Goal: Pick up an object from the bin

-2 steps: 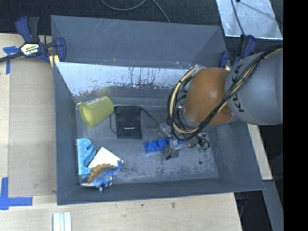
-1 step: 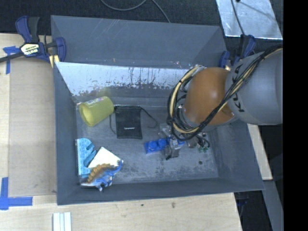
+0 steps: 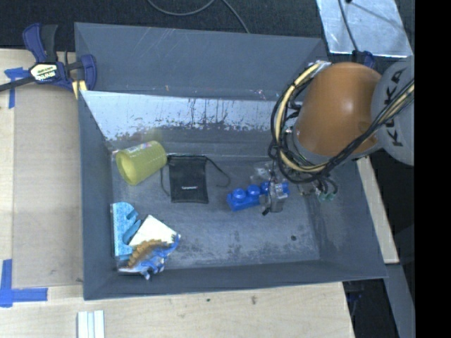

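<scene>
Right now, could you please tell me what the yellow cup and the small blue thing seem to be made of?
The yellow cup looks like matte plastic: even colour, dull sheen. The blue thing seems moulded plastic, rounded lumps with slight gloss, though I cannot be sure.

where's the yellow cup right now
In the camera view the yellow cup lies on its side at the upper left of the bin, just left of the black box.

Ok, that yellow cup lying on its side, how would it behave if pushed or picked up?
The yellow cup lies on its rounded side, so a push would probably roll it. It looks hollow and plastic, so likely light, and its wall might flex when squeezed.
</scene>
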You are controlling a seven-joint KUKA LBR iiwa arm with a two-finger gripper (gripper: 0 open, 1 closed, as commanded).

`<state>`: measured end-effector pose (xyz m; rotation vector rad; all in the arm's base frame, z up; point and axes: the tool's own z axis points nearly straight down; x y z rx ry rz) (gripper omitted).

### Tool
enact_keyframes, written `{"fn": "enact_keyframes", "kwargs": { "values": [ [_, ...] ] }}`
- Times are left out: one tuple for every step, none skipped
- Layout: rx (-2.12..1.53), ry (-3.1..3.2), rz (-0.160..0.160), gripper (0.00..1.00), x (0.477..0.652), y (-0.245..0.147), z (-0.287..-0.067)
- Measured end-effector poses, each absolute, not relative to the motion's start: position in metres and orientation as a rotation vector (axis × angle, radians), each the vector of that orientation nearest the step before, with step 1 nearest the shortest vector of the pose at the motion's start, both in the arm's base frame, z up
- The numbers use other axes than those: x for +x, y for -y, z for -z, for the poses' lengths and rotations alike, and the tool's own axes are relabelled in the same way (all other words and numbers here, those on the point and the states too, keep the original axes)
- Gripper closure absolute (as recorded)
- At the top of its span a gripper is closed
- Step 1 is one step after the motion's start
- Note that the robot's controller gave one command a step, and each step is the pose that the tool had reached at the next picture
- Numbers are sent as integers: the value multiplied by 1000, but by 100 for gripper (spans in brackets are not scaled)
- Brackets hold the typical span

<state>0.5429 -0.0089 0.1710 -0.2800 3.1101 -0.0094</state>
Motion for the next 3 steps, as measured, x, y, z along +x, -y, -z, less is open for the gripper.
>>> {"fn": "enact_keyframes", "kwargs": {
  "values": [
    [-280, -3110, 9, 100, 543, 9, -171],
    [-308, -3112, 9, 100, 544, 7, -213],
    [-422, -3090, 11, 100, 549, -3, -314]
  ]
}}
